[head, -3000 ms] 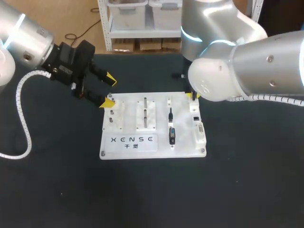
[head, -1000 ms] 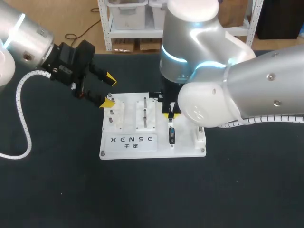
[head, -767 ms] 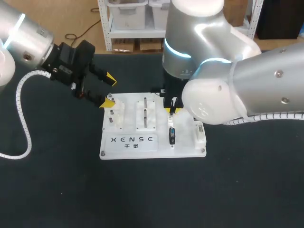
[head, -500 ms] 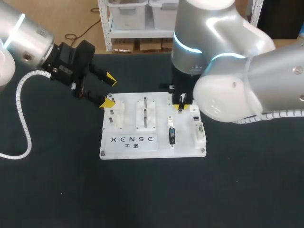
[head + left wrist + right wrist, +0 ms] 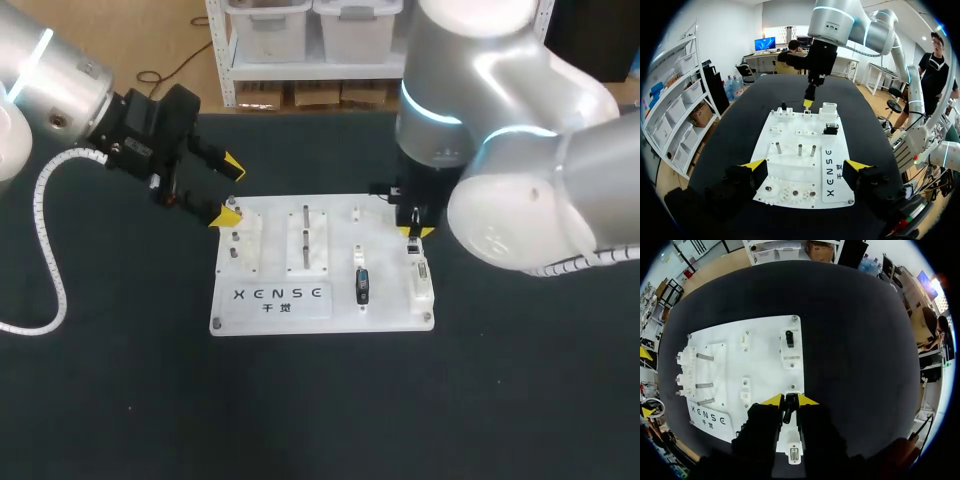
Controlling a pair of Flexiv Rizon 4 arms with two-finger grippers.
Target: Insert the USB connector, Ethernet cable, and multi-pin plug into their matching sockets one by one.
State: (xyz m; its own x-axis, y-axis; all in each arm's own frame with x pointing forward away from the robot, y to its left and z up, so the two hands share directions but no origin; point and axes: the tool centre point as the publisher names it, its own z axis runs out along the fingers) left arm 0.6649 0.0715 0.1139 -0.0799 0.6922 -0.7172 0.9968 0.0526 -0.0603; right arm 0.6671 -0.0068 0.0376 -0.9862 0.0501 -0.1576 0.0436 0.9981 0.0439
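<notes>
A slim black connector (image 5: 788, 409) sits pinched between the two yellow tips of the right gripper (image 5: 790, 400). The fingers are drawn in close on either side of it, so they grip it from both sides. In the head view the right gripper (image 5: 412, 230) hangs over the right edge of the white board (image 5: 390, 300), at the far end of the long white socket block (image 5: 421, 275) mounted there. I cannot tell whether the connector touches the block.

A second black plug (image 5: 362, 285) stands in its holder on the board, just left of that socket block. Another small black piece (image 5: 789, 337) sits on a white mount near the board's far right corner. Three metal pins (image 5: 800, 149) stand upright in a row toward the board's left side, with small gears (image 5: 795, 192) beyond them at the left edge.

The left gripper (image 5: 229, 189) is at the board's far left corner, its fingers spread wide and holding nothing. One tip is just beside the corner. The board lies flat on the black table (image 5: 320, 410).
</notes>
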